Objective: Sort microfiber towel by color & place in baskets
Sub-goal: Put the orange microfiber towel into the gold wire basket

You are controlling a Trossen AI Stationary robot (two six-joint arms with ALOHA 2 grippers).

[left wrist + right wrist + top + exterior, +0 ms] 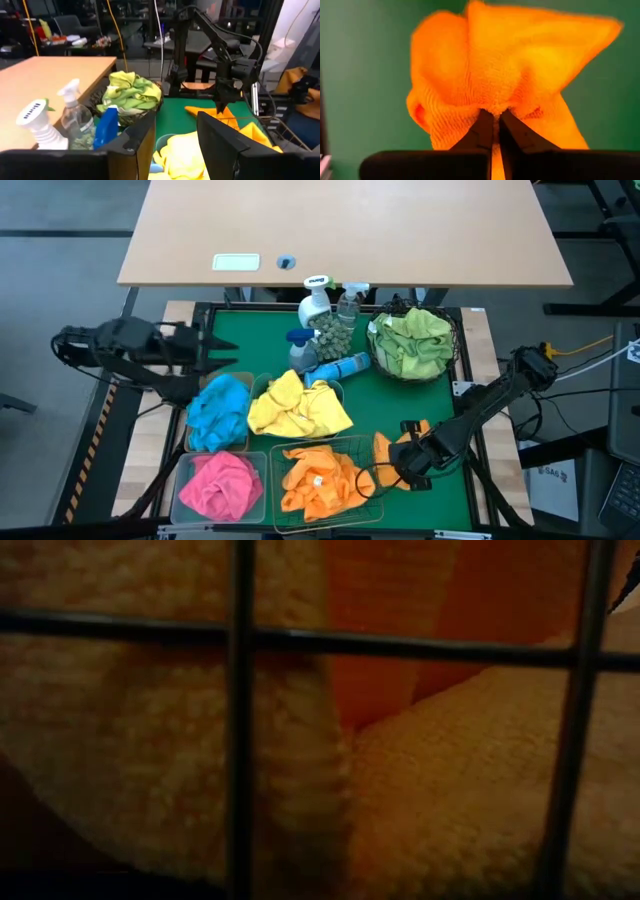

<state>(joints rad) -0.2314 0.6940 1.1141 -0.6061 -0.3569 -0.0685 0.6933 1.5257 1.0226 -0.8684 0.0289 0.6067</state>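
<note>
orange towel (510,75) | green mat (440,405) | pink towel (220,483) | blue towel (220,410) | yellow towel (298,408)

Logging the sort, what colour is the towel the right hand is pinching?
Orange towel, pinched by the right hand; the right wrist view shows it best.

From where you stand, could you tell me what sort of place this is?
Probably a robotics lab or workshop. My own right arm stands past the green mat, beside a plain wooden table, with cluttered desks and hanging cables behind.
</note>
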